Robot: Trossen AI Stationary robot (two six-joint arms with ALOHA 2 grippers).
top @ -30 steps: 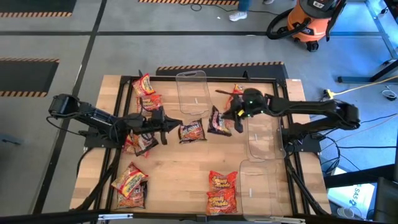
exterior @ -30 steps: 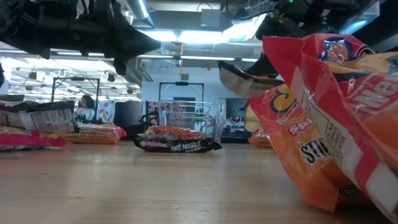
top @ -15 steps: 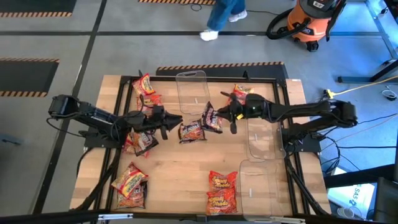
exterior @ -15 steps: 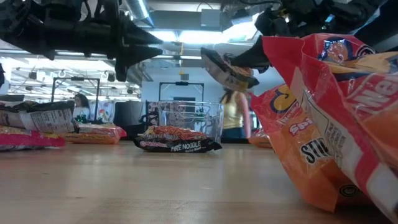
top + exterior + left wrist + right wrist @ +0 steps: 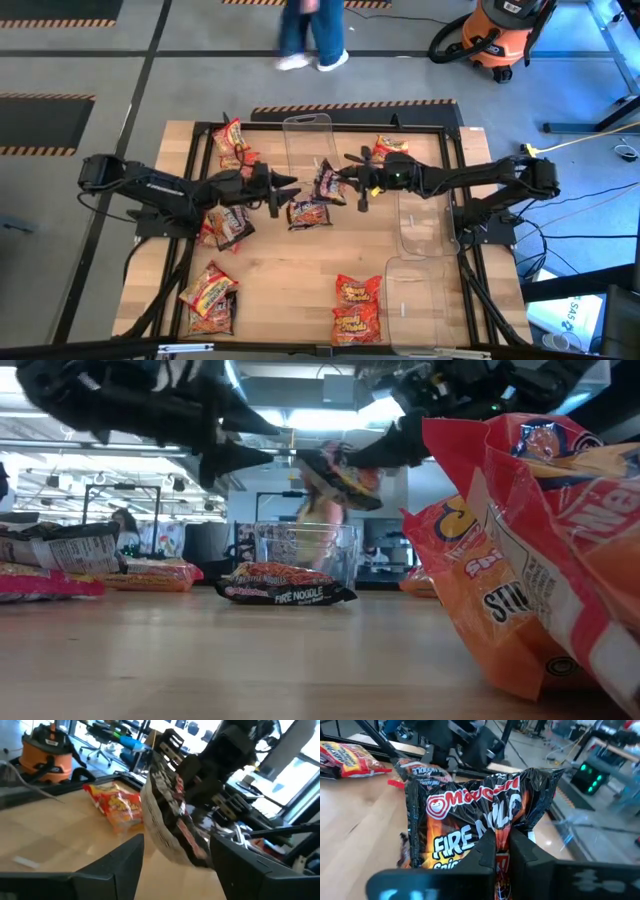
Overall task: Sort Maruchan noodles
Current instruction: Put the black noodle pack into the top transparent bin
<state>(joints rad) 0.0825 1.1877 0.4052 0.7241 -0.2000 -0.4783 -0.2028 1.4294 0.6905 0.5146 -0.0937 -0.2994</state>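
A dark Maruchan fire-noodle packet [image 5: 475, 815] hangs in the air over the middle of the table [image 5: 290, 260], with my right gripper [image 5: 350, 185] shut on it. My left gripper [image 5: 293, 187] stands open and level just left of that packet [image 5: 328, 184], fingers pointing at it; in the left wrist view the packet [image 5: 170, 820] shows just beyond the two fingers, untouched. A second dark packet [image 5: 308, 212] lies flat on the table below them. In the low view the held packet [image 5: 340, 470] hangs between both grippers. My right gripper pinches the packet's edge nearest the wrist [image 5: 503, 829] between its two fingers. The fingers come about level from the table's right side. The packet sticks out beyond the fingertips, tilted, printed face toward the wrist camera, lifted clear of the table.
Clear bins stand at the far middle [image 5: 308, 145], at the right [image 5: 420, 222] and at the near right [image 5: 415, 300]. Red-orange packets [image 5: 357, 305] lie near the front, yellow-orange ones at the near left [image 5: 208, 295], others at the far left [image 5: 232, 140]. A person [image 5: 310, 30] walks beyond the far edge.
My right gripper has carried the dark packet toward the table's left, up to my left gripper, rolling as it went; the packet stays clear of the table. My left gripper has opened and shifted slightly toward the packet.
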